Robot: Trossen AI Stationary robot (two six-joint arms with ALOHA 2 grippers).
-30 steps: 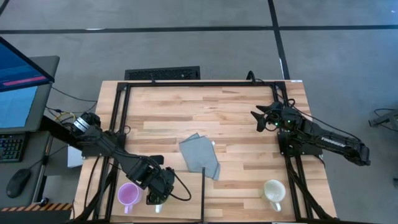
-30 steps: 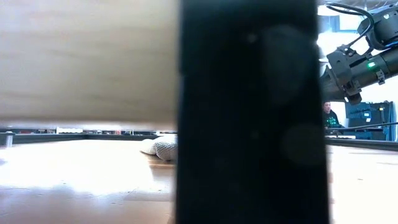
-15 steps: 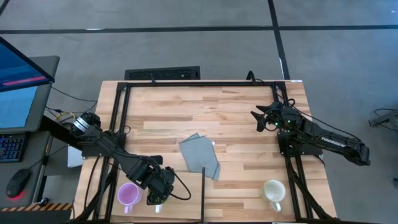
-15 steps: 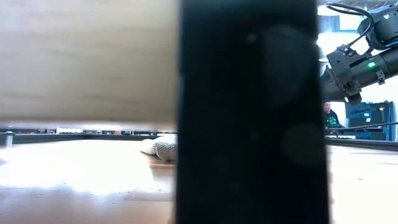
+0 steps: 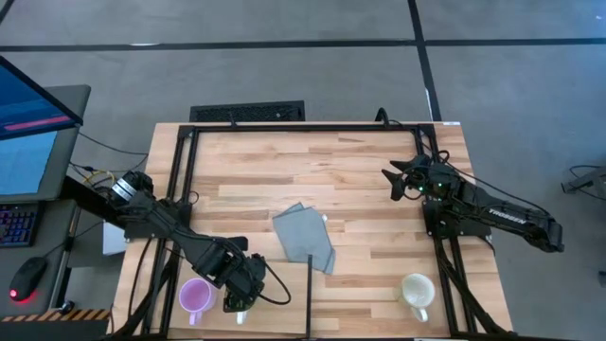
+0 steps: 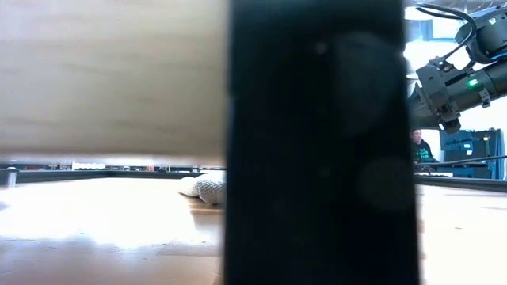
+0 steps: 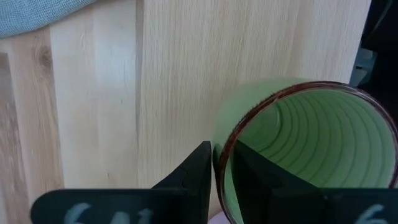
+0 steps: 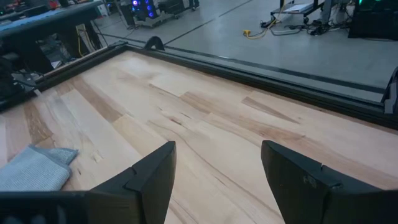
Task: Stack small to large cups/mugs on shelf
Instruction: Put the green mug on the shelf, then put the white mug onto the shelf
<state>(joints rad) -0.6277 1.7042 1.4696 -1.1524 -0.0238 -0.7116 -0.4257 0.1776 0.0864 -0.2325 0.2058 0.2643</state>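
My left gripper (image 5: 240, 296) is at the near left of the table, shut on the green mug (image 7: 305, 149), whose open mouth faces the wrist camera. In the high view the gripper hides most of that mug. The light purple mug (image 5: 196, 296) stands upright just left of the gripper. The cream-white mug (image 5: 415, 290) stands upright at the near right. My right gripper (image 5: 393, 178) hovers open and empty over the far right of the table (image 8: 217, 180). A pale board, the shelf (image 6: 111, 79), fills the top of the low view beside a black post (image 6: 317, 142). My left gripper pinches the green mug's rim (image 7: 219, 152), with one finger (image 7: 249, 171) inside the mug and the other (image 7: 198, 171) outside its wall. The fingers come from above, pointing down. The mug is upright, mouth up. I cannot tell whether its base rests on the wood.
A grey folded cloth (image 5: 305, 237) lies in the middle of the table, also showing in the low view (image 6: 204, 188). Black frame rails (image 5: 185, 189) run along the table's sides. A person (image 6: 417, 144) sits in the room behind.
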